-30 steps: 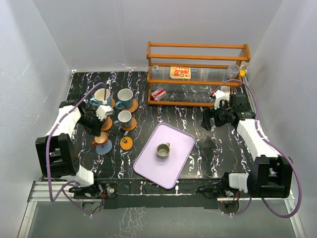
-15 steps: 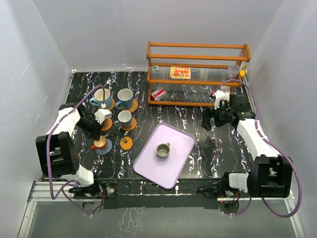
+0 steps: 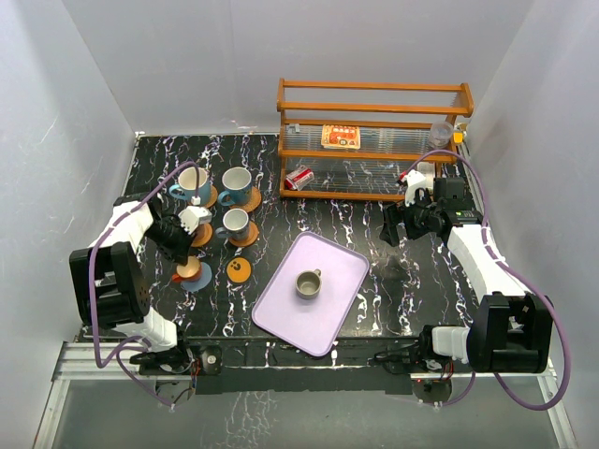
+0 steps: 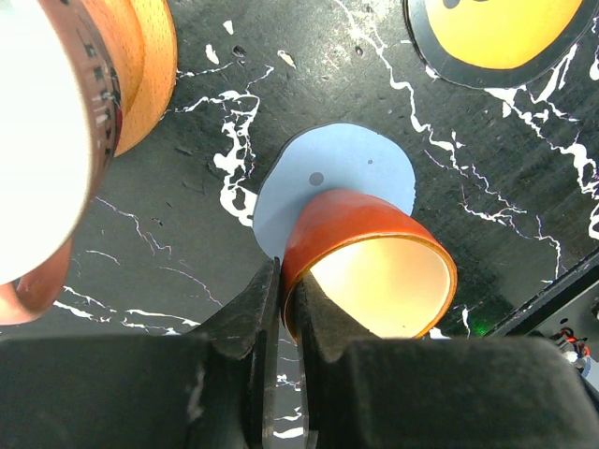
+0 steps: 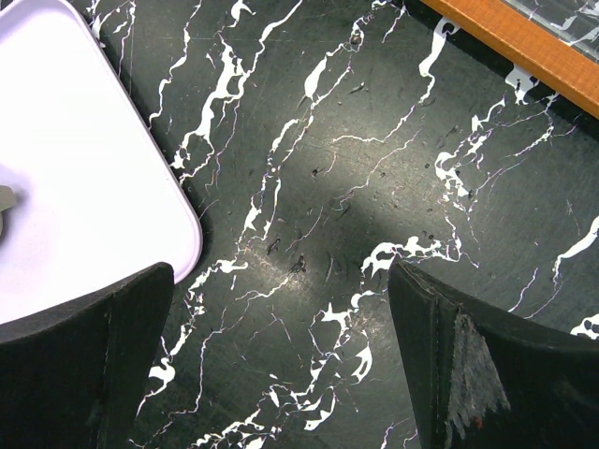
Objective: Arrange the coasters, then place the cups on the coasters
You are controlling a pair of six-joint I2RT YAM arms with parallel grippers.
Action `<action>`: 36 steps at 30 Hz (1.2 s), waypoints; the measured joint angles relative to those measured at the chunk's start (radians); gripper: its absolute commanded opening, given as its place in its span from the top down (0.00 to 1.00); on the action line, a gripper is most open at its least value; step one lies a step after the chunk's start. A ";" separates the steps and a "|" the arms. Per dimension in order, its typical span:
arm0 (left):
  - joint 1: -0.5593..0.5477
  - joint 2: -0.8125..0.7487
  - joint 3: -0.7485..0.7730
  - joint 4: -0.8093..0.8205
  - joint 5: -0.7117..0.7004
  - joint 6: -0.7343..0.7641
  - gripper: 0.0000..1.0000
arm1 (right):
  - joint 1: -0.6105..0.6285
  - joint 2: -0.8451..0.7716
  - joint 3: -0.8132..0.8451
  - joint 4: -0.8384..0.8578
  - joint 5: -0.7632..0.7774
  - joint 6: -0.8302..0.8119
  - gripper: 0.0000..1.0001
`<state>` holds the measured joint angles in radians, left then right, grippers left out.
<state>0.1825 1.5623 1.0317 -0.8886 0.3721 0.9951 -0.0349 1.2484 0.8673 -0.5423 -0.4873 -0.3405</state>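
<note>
My left gripper (image 4: 285, 276) is shut on the rim of a small cup (image 4: 370, 267) that is red-orange outside and pale orange inside. One jaw is inside it and one outside. The cup sits over a grey-blue coaster (image 4: 337, 168); I cannot tell whether it touches. From above, this cup (image 3: 190, 268) and coaster (image 3: 198, 281) lie at the front left. The dotted orange coaster (image 3: 240, 270) is bare. Three blue-grey cups (image 3: 236, 182) stand on coasters behind. An olive-grey cup (image 3: 308, 283) stands on the lilac tray (image 3: 342, 267). My right gripper (image 5: 281, 271) hangs open over bare table.
A wooden rack (image 3: 374, 192) stands at the back right with a printed packet (image 3: 340, 137) on it. A red-and-white can (image 3: 299, 178) lies beneath it. A pale cup on an orange coaster (image 4: 150, 56) stands close beside my left gripper.
My left gripper has carried the small orange cup a little toward the near edge, over the grey-blue coaster. The right arm has not moved.
</note>
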 measured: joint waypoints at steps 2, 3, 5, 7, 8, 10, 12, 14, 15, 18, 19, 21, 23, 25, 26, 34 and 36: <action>0.000 0.000 0.000 0.000 -0.002 0.000 0.98 | 0.000 0.001 0.000 0.000 0.000 0.000 0.02; 0.000 0.000 0.000 0.000 -0.003 0.000 0.98 | 0.000 0.001 0.000 0.000 0.000 0.000 0.02; 0.000 0.000 0.000 0.000 -0.006 0.000 0.97 | 0.000 0.002 0.000 0.000 0.000 0.000 0.02; 0.000 0.000 0.000 0.000 -0.008 0.000 0.95 | 0.000 0.002 0.000 0.000 0.000 0.000 0.02; 0.000 0.000 0.000 0.000 -0.009 0.000 0.95 | 0.000 0.002 0.000 0.000 0.001 0.000 0.02; 0.000 0.000 -0.003 0.004 -0.013 0.000 0.93 | 0.000 0.002 0.000 0.000 0.003 0.000 0.02; 0.000 0.000 -0.008 0.007 -0.017 0.000 0.92 | 0.000 0.002 0.000 0.000 0.003 0.000 0.02; 0.000 0.000 -0.016 0.011 -0.019 0.000 0.91 | 0.000 0.002 0.000 0.000 0.004 0.000 0.02; 0.000 0.000 -0.019 0.011 -0.021 0.000 0.90 | 0.000 0.002 0.000 0.000 0.005 0.000 0.02; 0.000 0.000 -0.020 0.013 -0.025 0.001 0.89 | 0.000 0.002 0.000 0.000 0.007 0.000 0.02; 0.000 0.000 -0.020 0.014 -0.026 0.001 0.89 | 0.000 0.002 0.000 0.000 0.007 0.000 0.02; 0.000 0.000 -0.020 0.014 -0.029 0.001 0.88 | 0.000 0.002 0.000 0.000 0.008 0.000 0.02; 0.000 0.000 -0.020 0.015 -0.032 0.001 0.88 | 0.000 0.002 0.000 0.000 0.008 0.000 0.02; 0.000 0.000 -0.020 0.015 -0.033 0.002 0.86 | 0.000 0.002 0.000 0.000 0.008 0.000 0.02; 0.000 0.000 -0.020 0.015 -0.033 0.002 0.86 | 0.000 0.002 0.000 0.000 0.009 0.000 0.02; 0.000 0.000 -0.020 0.015 -0.040 0.006 0.81 | 0.000 0.002 0.000 0.000 0.011 0.000 0.02; 0.000 0.000 -0.020 0.015 -0.041 0.007 0.79 | 0.000 0.002 0.000 0.000 0.013 0.000 0.02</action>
<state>0.1825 1.5623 1.0115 -0.8738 0.3313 1.0023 -0.0349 1.2499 0.8673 -0.5423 -0.4747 -0.3405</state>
